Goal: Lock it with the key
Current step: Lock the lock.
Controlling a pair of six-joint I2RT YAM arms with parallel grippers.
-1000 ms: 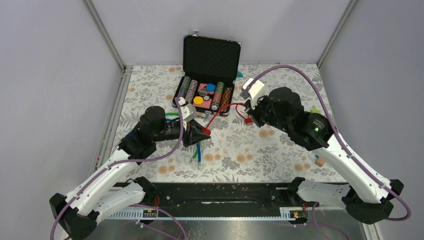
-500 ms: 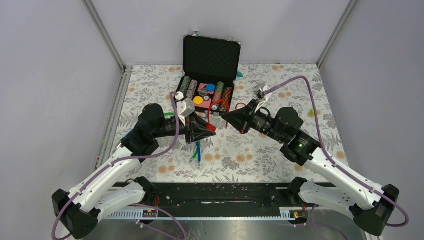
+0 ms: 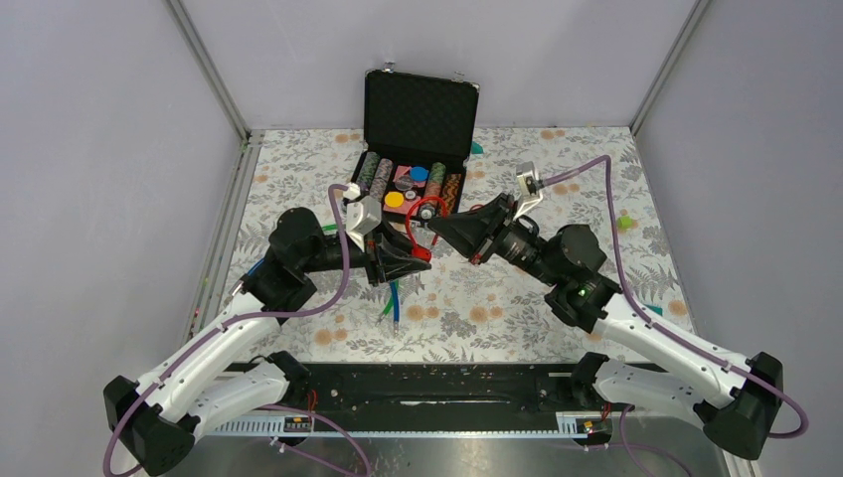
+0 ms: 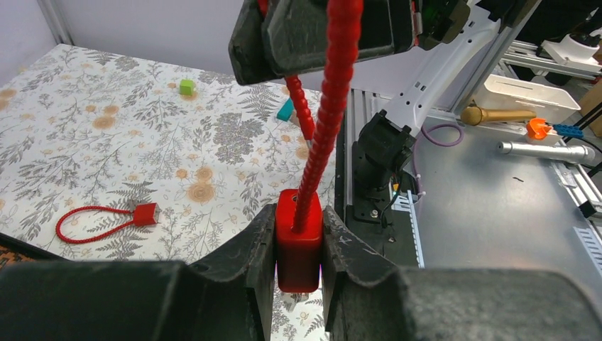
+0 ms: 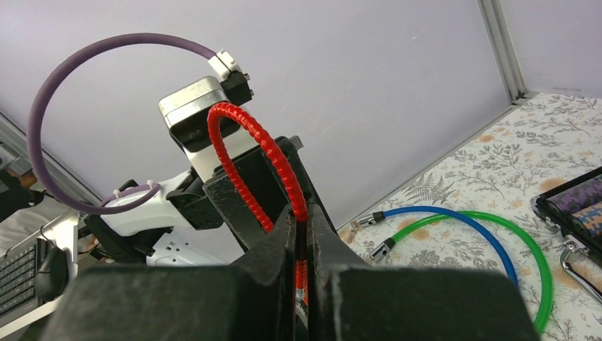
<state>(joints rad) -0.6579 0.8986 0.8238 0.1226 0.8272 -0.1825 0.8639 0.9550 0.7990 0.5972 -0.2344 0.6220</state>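
A red cable lock hangs between my two grippers in front of the open case. My left gripper (image 3: pixel 413 260) is shut on its red block body (image 4: pixel 298 245), held upright between the pads (image 4: pixel 259 249). The ribbed red cable (image 3: pixel 410 213) rises from the body in a loop. My right gripper (image 3: pixel 433 227) faces the left one and is shut on the cable's free end (image 5: pixel 301 206), the metal tip just showing below its jaws. In the left wrist view the right gripper (image 4: pixel 319 32) fills the top. No key shows in any view.
A black case (image 3: pixel 418 104) stands open at the back, holding poker chips (image 3: pixel 383 177). Blue (image 5: pixel 454 213) and green (image 5: pixel 515 238) cables lie on the floral cloth beneath the left gripper. A second red cable lock (image 4: pixel 106 220) and small blocks (image 4: pixel 187 87) lie on the cloth.
My right arm has swung left from the table's right side to meet the left gripper, carrying the cable's free end. The cable now loops up between both grippers. The left gripper rose a little.
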